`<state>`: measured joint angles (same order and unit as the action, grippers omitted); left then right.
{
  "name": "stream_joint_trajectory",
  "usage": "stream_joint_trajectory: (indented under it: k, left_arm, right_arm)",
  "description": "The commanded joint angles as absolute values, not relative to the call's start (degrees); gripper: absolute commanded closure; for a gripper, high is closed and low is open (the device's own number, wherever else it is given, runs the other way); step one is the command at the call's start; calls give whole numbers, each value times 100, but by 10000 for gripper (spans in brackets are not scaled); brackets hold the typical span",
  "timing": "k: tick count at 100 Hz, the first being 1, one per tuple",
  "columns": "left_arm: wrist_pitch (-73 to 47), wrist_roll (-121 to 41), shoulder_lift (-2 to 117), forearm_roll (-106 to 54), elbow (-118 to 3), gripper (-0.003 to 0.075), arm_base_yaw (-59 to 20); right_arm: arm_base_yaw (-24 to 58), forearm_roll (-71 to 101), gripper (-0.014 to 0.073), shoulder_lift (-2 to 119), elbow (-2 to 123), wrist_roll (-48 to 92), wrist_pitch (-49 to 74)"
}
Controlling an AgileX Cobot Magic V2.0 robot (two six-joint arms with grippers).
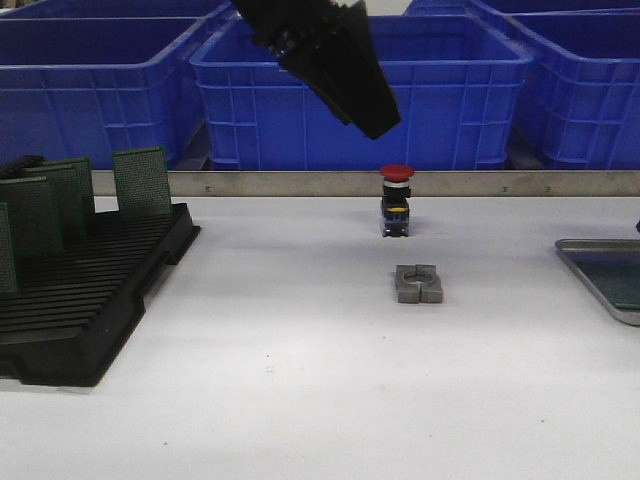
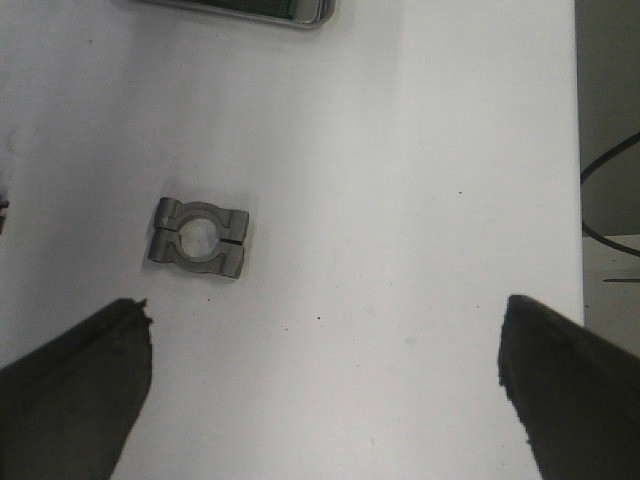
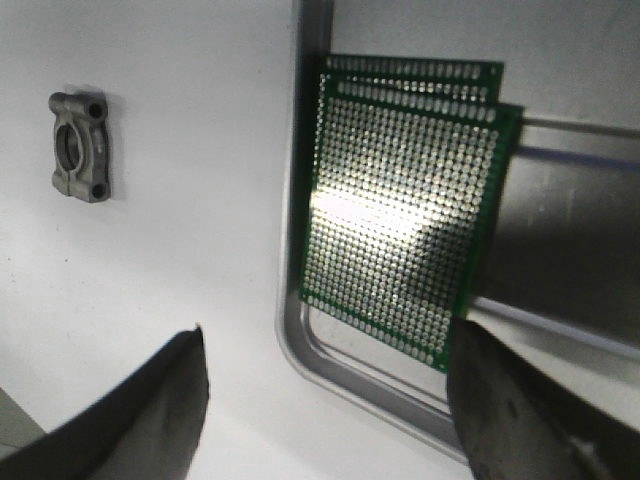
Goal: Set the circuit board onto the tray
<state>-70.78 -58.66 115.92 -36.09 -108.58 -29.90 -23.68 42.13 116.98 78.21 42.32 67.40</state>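
Observation:
Two green perforated circuit boards (image 3: 405,215) lie stacked flat in the grey metal tray (image 3: 300,345), against its rim. My right gripper (image 3: 328,345) hovers open over that tray corner, gripping nothing. The front view shows the tray (image 1: 580,250) at the table's right edge. My left gripper (image 1: 375,120) hangs high over the table's middle; the left wrist view shows this gripper (image 2: 325,330) open and empty above the white table. More green circuit boards (image 1: 142,180) stand upright in the black slotted rack (image 1: 90,310) at the left.
A grey metal clamp block (image 1: 418,283) lies mid-table, also in the left wrist view (image 2: 198,240). Behind it stands a red push button (image 1: 396,200). Blue crates (image 1: 360,100) line the back behind a metal strip.

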Motion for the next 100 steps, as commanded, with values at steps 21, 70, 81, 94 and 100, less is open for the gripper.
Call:
stream_joint_trajectory:
  k: [21, 70, 81, 94, 100]
  left_arm:
    - [-6631, -5022, 10894, -3518, -11036, 70, -2937]
    - [-4926, -2435, 9534, -1666, -10907, 70, -2652]
    - [-4314, -1917, 9050, -1195, -10401, 70, -2652]
    - [-3489, -1296, 8364, -569, -9387, 70, -2652]
    - [-3071, -1021, 8052, -353, -8840, 70, -2652]
  right_arm:
    - [-1965, 4503, 65, 10651, 7989, 4250, 6487]
    - [-884, 4281, 65, 8646, 7822, 4273, 5267]
    - [-855, 4236, 65, 8044, 7506, 4273, 4784]
    - [-855, 4201, 65, 7159, 6945, 4325, 4068]
    - [-855, 4201, 65, 6806, 6655, 4344, 3790]
